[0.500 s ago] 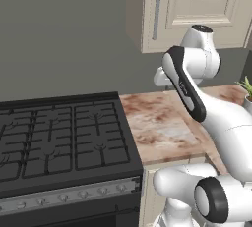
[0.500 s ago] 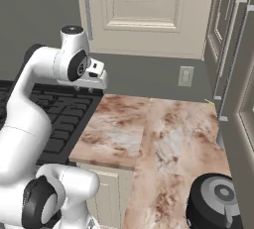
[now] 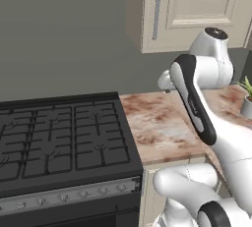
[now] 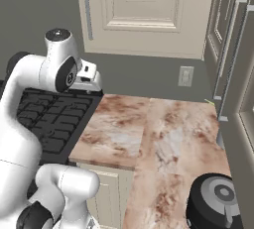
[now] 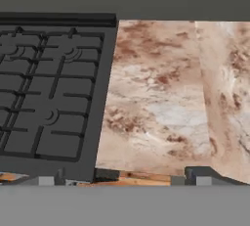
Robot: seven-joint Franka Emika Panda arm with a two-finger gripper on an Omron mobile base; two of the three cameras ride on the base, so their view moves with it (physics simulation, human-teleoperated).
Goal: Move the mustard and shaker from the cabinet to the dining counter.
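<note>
the end effector (image 5: 146, 173) hangs above the front of the short marbled counter (image 5: 161, 98) next to the black stove (image 5: 49, 88), its 2 fingertips (image 5: 106, 174) spread wide apart with nothing between them. in the right base view the hand (image 4: 87, 77) sits low, below the beige wall cabinet (image 4: 144, 15), whose panelled door is shut behind its long vertical metal handle (image 4: 88, 10). the mustard and shaker cannot be seen past that shut door. a potted plant (image 3: 246, 98) stands at the counter's right edge.
</note>
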